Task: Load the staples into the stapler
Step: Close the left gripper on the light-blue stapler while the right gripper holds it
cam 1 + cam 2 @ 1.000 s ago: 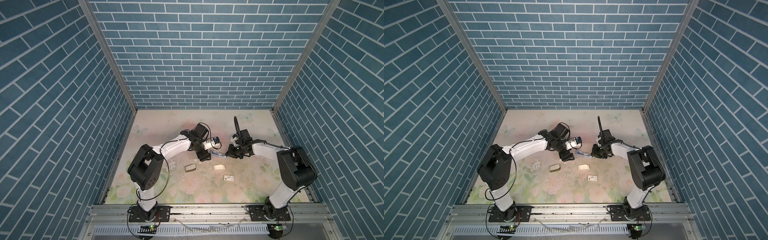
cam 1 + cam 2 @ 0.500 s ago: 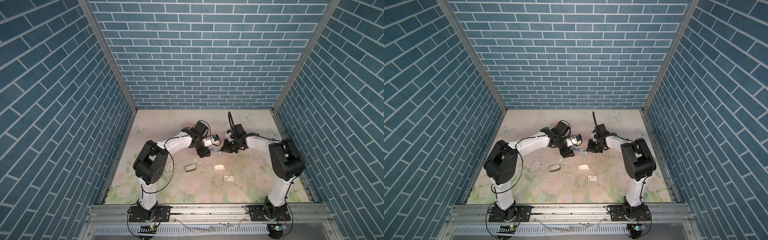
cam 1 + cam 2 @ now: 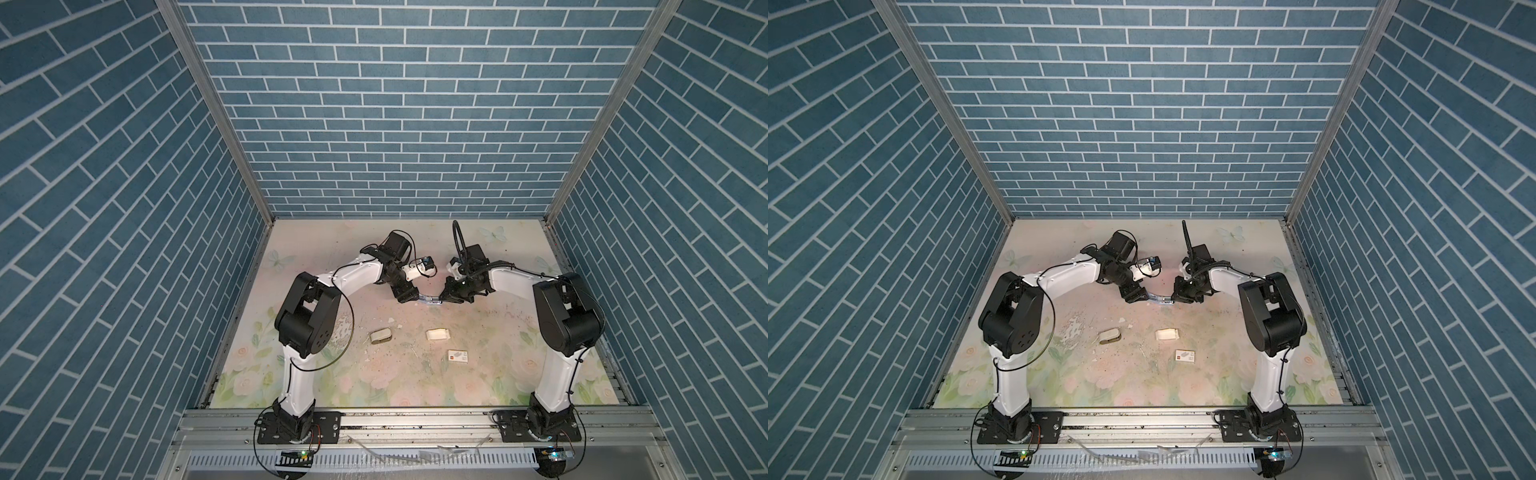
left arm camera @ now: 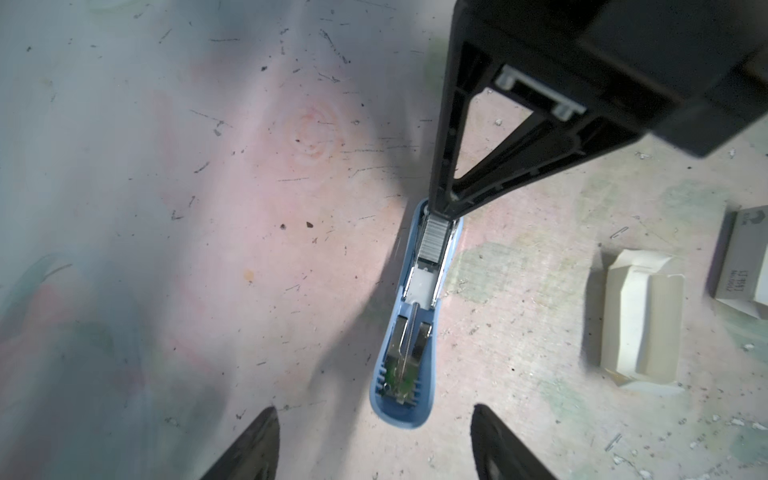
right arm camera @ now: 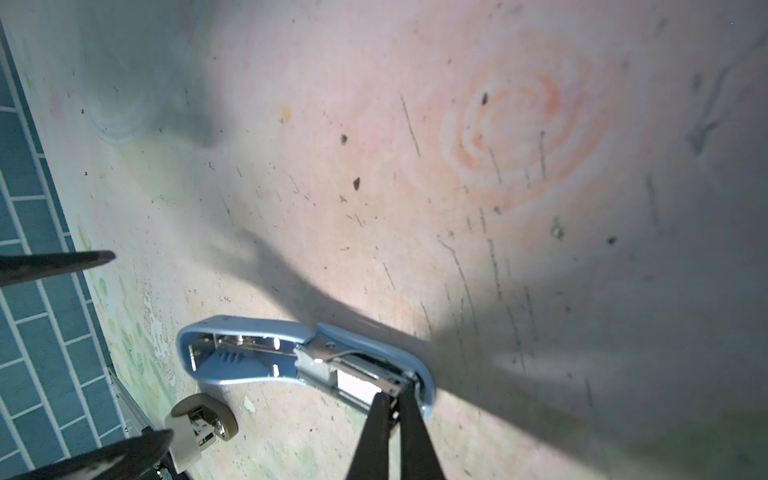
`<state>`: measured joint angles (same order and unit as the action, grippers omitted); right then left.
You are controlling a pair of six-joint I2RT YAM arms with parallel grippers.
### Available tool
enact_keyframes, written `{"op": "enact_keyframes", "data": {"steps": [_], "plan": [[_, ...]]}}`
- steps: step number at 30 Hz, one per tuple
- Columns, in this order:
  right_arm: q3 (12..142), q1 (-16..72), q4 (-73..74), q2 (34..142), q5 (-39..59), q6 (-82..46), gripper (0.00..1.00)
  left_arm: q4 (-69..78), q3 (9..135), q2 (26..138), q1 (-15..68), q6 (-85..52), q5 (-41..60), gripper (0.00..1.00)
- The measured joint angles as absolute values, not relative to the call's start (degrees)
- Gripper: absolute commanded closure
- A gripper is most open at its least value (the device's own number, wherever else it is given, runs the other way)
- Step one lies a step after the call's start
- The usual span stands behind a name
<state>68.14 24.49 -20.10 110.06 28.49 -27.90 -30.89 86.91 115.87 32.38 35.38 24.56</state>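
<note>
Over open stapler point(image 4: 409, 332), left fingers point(image 4: 253, 449) spread, right fingers point(image 4: 444, 166) pinched, touching staples point(image 4: 432, 241)

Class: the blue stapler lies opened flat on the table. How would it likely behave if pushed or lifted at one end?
The blue stapler lies long and low, so a push would probably slide or pivot it, not tip it. Hinged midway, it may fold if lifted by one end. The staples sit in an open channel and could spill.

Light-blue stapler point(image 4: 409, 328), silver-grey ribbed staples point(image 4: 433, 243), cream tray point(image 4: 640, 324), pastel floral table point(image 4: 208, 166), blue brick-patterned walls point(image 3: 395, 104)
</note>
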Motion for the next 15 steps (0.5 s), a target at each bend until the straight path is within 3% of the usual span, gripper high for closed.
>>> {"op": "enact_keyframes", "data": {"steps": [9,15], "plan": [[69.10,24.49,-20.99,110.74,28.86,-26.55,0.91,-35.31,90.35,120.68,32.38,36.82,28.21,0.30],[70.46,24.49,-21.50,111.83,29.91,-26.48,0.91,-37.36,90.74,120.77,32.38,37.17,29.41,0.39]]}}
